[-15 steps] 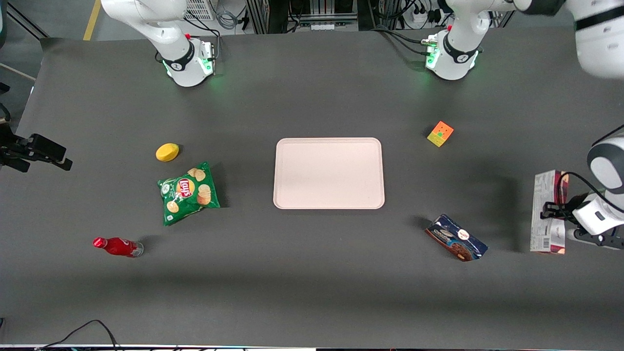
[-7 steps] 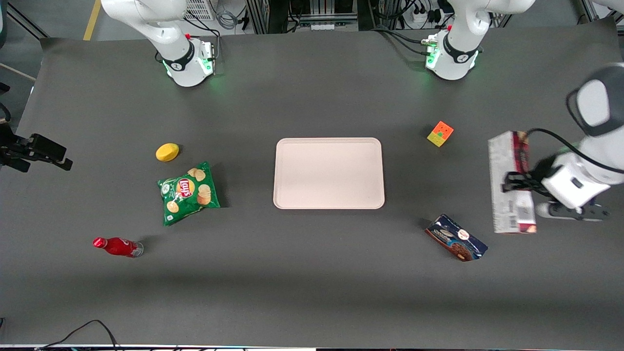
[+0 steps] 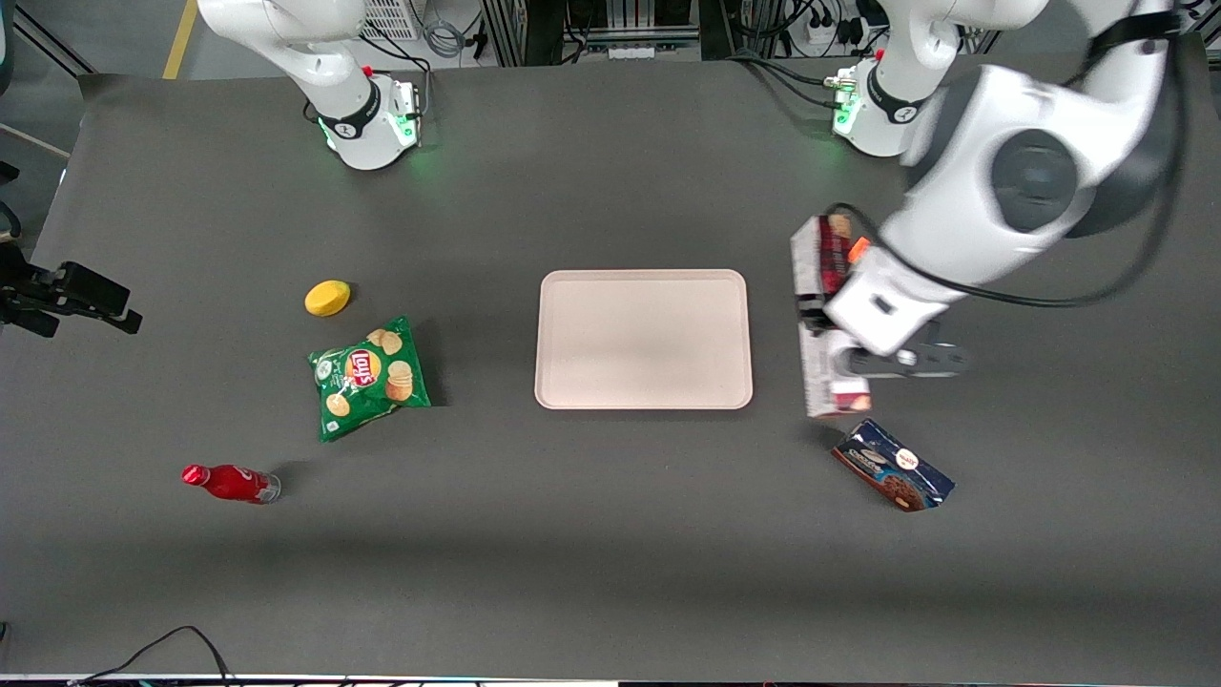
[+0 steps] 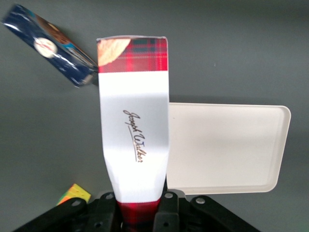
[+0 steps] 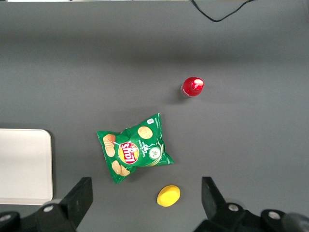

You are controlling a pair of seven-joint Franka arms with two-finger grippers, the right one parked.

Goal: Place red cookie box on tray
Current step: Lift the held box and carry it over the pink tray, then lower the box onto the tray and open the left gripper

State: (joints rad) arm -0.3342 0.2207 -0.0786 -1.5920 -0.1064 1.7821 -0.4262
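Long narrow red plaid cookie box (image 3: 822,320) with white label panel clamped near its middle between the jaws of the left gripper (image 4: 137,212), held lengthwise above the table for carrying. Hovering just beside the large flat pale pink tray (image 3: 644,339), toward the working arm's end. Not yet over the tray; blue crinkly cookie bag (image 3: 893,466) nearby, nearer the camera.

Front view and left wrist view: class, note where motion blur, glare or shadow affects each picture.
Front view: the working arm and the red cookie box held in its gripper are smeared by motion, beside the sharp tray; soft shadows lie under the chip bag. Left wrist view: the box's white label is washed out by glare, and the blue cookie bag looks slightly soft.
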